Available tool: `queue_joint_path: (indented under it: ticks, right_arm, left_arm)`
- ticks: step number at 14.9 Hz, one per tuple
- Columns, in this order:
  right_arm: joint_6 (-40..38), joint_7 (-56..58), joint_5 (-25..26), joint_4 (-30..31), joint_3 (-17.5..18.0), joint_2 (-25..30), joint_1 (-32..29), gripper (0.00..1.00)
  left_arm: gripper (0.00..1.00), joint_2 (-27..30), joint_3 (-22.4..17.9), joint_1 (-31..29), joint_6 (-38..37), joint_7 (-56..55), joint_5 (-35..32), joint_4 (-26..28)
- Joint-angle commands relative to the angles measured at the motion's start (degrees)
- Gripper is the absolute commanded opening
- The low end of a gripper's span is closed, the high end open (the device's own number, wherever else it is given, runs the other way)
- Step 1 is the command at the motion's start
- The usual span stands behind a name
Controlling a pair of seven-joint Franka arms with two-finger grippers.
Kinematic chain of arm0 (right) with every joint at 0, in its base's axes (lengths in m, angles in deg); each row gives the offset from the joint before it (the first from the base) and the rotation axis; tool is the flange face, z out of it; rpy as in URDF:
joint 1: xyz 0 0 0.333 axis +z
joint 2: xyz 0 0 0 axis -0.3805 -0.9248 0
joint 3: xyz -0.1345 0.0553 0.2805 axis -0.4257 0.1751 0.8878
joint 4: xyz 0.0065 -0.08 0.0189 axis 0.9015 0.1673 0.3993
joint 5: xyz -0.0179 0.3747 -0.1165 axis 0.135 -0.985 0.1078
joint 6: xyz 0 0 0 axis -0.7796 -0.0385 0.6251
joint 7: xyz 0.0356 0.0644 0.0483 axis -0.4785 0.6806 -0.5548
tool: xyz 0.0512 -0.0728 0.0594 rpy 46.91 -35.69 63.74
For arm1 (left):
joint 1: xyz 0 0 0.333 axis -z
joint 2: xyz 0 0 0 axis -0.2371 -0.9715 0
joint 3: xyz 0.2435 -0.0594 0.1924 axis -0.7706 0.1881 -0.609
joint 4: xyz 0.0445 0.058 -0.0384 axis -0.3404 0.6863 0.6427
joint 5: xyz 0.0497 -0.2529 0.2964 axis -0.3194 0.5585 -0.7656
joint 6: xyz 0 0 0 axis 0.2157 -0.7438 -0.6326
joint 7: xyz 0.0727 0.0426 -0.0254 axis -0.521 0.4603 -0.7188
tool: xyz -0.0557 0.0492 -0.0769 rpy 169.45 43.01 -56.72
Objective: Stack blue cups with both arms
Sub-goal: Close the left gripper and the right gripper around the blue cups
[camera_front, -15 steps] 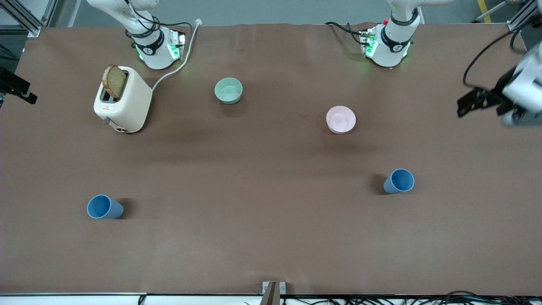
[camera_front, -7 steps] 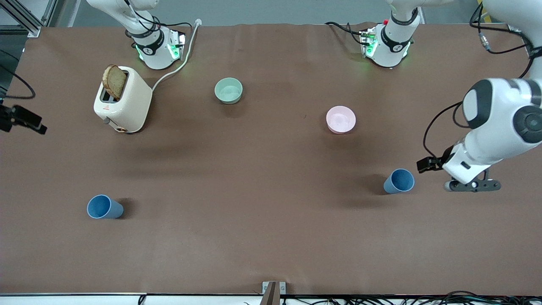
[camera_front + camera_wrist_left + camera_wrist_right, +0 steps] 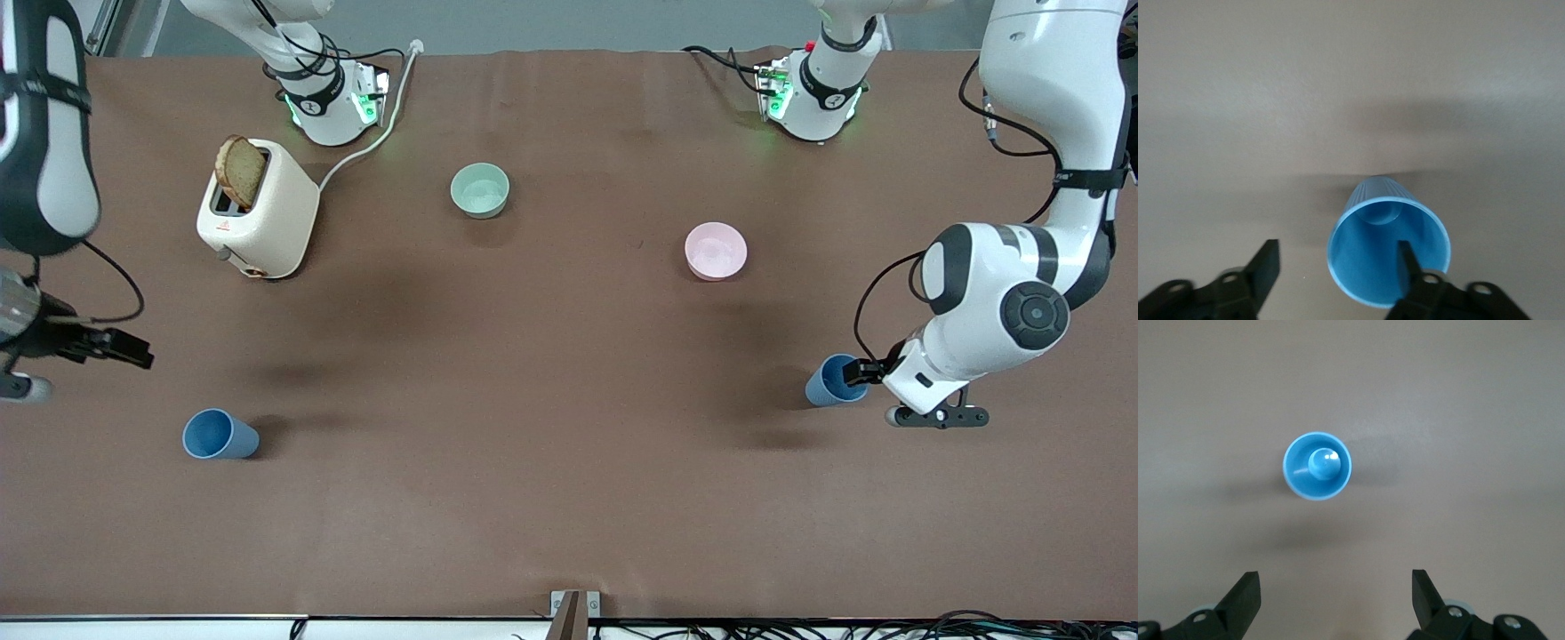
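my left gripper [image 3: 1338,263] open, one finger [image 3: 1407,265] over cup [image 3: 836,380] rim, lining up grasp; my right gripper [image 3: 1336,595] open, high above other cup [image 3: 219,435], approach pending; both cups upright, well apart.

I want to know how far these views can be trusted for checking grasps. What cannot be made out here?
- Right gripper: in the front view the frame edge cuts off its arm; its finger gap shows only in the right wrist view.
- Cup near the left arm's end: the left gripper overlaps its rim in the front view, so any contact is unclear.
- Left gripper: its body is cut off by the left wrist view's edge.
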Motion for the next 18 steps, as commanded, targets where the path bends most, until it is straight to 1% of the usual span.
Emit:
queue_joint_path:
  ticks: [1,2,3,5,7,8,9,10,12,13,15,16,18]
  right_arm:
    - [1.8,3.4,-0.4,-3.8,-0.6,-5.9,0.2,1.00]
    - [2.1,4.0,-0.7,-5.1,-0.5,-7.9,-0.1,1.00]
    - [2.1,4.6,-1.9,-6.5,-0.5,-9.9,-0.1,1.00]
    - [2.1,7.8,-5.7,-8.7,-0.5,-13.6,-0.3,1.00]
    - [2.1,13.0,-10.4,-9.8,-0.5,-17.1,-1.8,1.00]
    - [2.2,15.9,-12.0,-10.0,-0.5,-18.3,-2.3,1.00]
    - [3.2,18.1,-12.9,-10.1,-0.5,-19.0,-2.7,0.99]
    - [5.2,19.2,-13.0,-10.1,-0.5,-19.5,-2.8,0.99]
    - [6.1,19.9,-13.0,-10.2,-0.5,-20.7,-3.0,0.98]
    - [6.3,19.8,-13.1,-10.6,-0.3,-21.4,-3.3,0.97]
    - [6.3,19.8,-14.9,-11.9,-0.3,-22.8,-3.8,0.95]
    - [6.3,19.9,-15.6,-12.1,-0.3,-23.4,-3.8,0.93]
    - [7.6,20.4,-15.7,-12.2,-0.2,-24.7,-3.8,0.88]
  left_arm:
    - [0.65,-1.5,0.4,0.1,1.0,-0.9,-0.5,0.2]
    - [0.61,-1.6,0.4,0.1,1.0,-0.9,-0.5,0.2]
    - [0.53,-1.8,0.4,0.0,1.0,-0.9,-0.5,0.4]
    - [0.35,-2.1,0.4,0.1,1.0,-1.0,-0.4,0.4]
    - [0.13,-2.2,0.7,0.1,1.1,-1.0,-0.4,0.4]
    - [0.05,-2.1,0.8,0.0,1.0,-1.0,-0.3,0.4]
    - [0.01,-1.6,1.8,-0.1,1.0,-1.1,-0.3,0.2]
    - [0.00,-0.8,3.4,-0.3,0.6,-1.2,-0.2,-0.1]
    - [0.00,1.3,6.1,-0.2,-0.2,-4.6,-0.2,-1.9]
    - [0.00,1.5,8.5,0.0,-2.7,-7.5,-0.2,-3.4]
    - [0.00,1.2,14.4,0.7,-6.4,-17.5,-0.4,-7.3]
    - [0.00,1.1,16.2,2.2,-6.6,-23.7,-0.7,-8.4]
    - [0.00,-0.5,16.6,7.6,-6.5,-34.3,-1.1,-11.4]
